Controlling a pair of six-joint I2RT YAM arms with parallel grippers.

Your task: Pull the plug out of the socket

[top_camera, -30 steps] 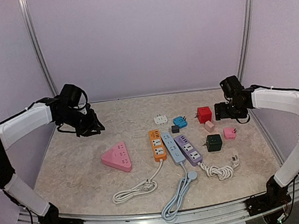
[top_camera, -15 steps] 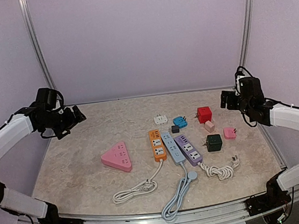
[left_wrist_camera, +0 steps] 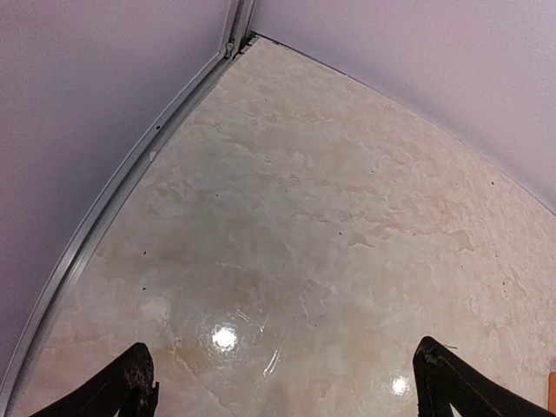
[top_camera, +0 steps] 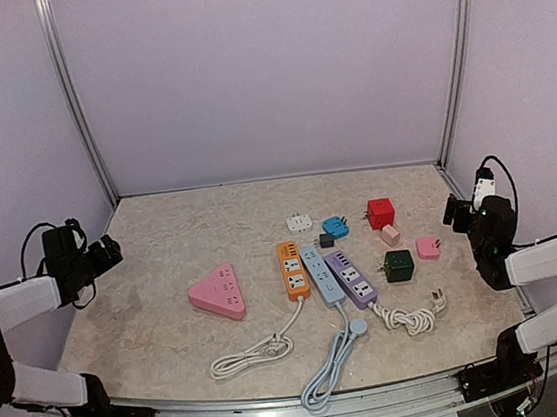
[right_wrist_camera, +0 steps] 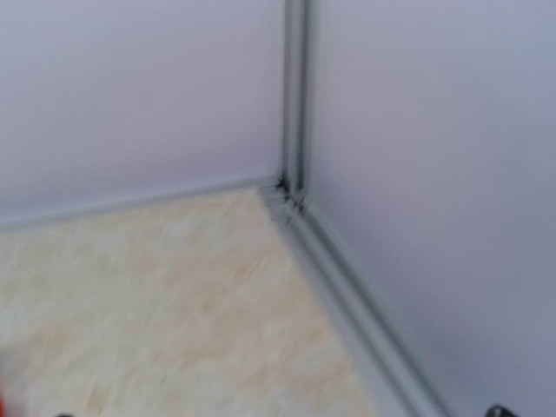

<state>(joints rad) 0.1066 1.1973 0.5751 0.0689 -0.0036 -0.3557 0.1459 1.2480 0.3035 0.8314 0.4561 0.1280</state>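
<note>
Both arms sit out at the table [top_camera: 152, 334] edges, left gripper [left_wrist_camera: 287, 395] at 9 o'clock and right gripper [top_camera: 455, 210] at 3. Both have their jaws spread wide with nothing between them.

Honestly, from the top view I can't spot a plug seated in any socket. The orange strip [top_camera: 293, 270], blue strip [top_camera: 318, 275] and purple strip [top_camera: 351, 279] lie side by side mid-table, and their faces look bare. The loose plugs are scattered from 12 to 3 o'clock of the strips. The dark plug [top_camera: 326, 240] is just off the blue strip's far end, with the blue plug [top_camera: 336, 226] beyond it. The red cube [top_camera: 381, 213] is further right, and the green cube [top_camera: 399, 265] is near the purple strip. My guess is the pulling is done.

As for handling, the plugs look like small hard plastic blocks: light, rigid, smooth-sided, not fragile. I'd pinch one across two flat sides of the body, never by the prongs. The strips look light too, so I'd expect one to lift along with the plug unless the other gripper pins it down.

The strips' long axes run roughly 11 to 5, with the cords leaving at the near end. The sockets face up, so a plug would come out straight up. The red cube's prongs seem to point toward 9 o'clock, but they're too small to be sure.
</note>
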